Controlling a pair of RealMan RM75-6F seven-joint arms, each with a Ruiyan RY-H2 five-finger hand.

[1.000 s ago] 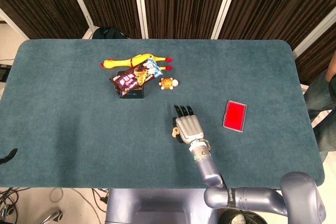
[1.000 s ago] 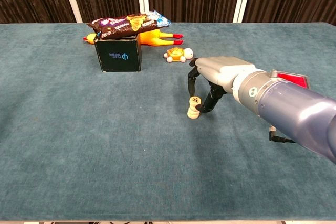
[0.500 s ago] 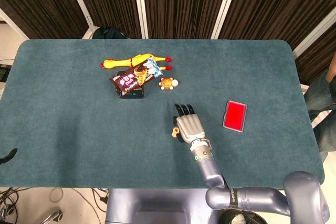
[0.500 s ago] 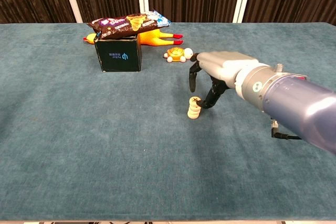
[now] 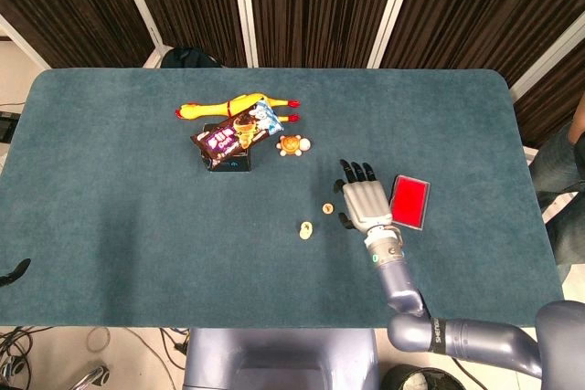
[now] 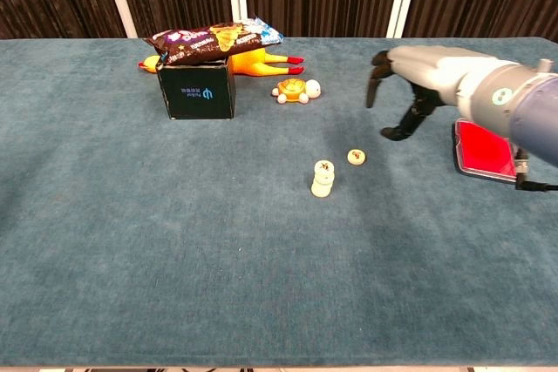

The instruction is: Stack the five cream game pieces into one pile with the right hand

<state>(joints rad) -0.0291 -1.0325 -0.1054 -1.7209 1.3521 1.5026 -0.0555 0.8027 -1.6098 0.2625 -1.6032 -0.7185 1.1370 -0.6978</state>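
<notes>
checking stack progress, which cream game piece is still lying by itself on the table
The single cream game piece lying flat on the cloth, right of the pile and nearer the right hand; the others are stacked.

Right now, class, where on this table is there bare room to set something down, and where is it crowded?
Bare cloth lies left of the black box and along the near edge below the pile. It is crowded at the back, where the snack bag, rubber chicken and turtle cluster, and around the loose piece, right hand and red card.

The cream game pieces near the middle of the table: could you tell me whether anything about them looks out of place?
Yes: one cream piece lies alone on the cloth beside the pile, not on it. The right hand hovers away, holding nothing.
</notes>
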